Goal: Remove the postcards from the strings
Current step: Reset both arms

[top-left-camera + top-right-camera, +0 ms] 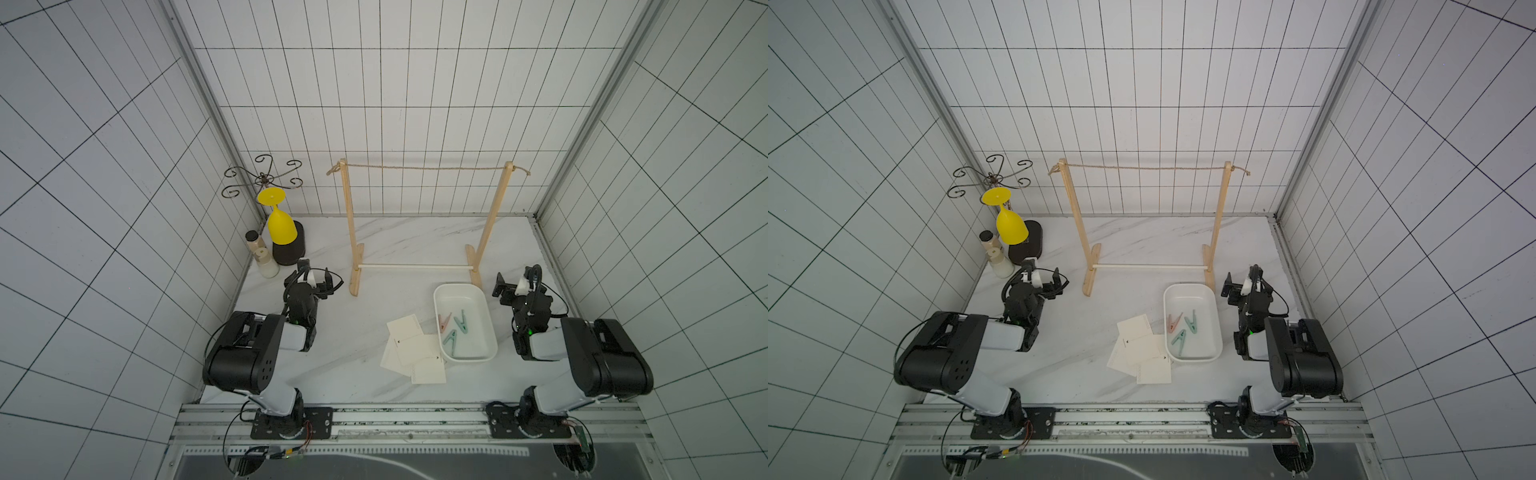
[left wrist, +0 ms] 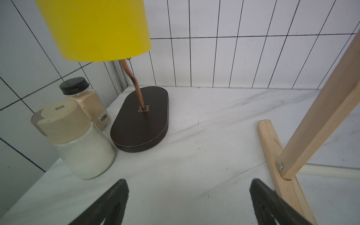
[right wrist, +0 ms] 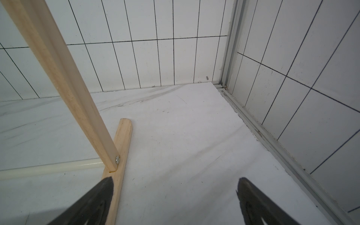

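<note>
The postcards (image 1: 415, 349) (image 1: 1142, 349) lie flat in a loose overlapping pile on the marble table, just left of a white tray. The strings (image 1: 424, 168) (image 1: 1142, 168) run bare between the two wooden posts, with nothing hanging from them. My left gripper (image 1: 318, 274) (image 1: 1042, 272) (image 2: 189, 187) hovers low near the frame's left foot, open and empty. My right gripper (image 1: 518, 279) (image 1: 1241, 278) (image 3: 174, 185) sits by the frame's right foot, also open with only table between its fingers. Both grippers are well away from the cards.
The white tray (image 1: 489, 328) holds three pastel pegs (image 1: 455, 328). A yellow glass (image 1: 281, 226) hangs upside down on a wire rack with a dark base (image 2: 140, 124) at the back left, beside two jars (image 2: 83, 148). The frame's feet (image 2: 272, 148) (image 3: 120, 148) are close to both grippers.
</note>
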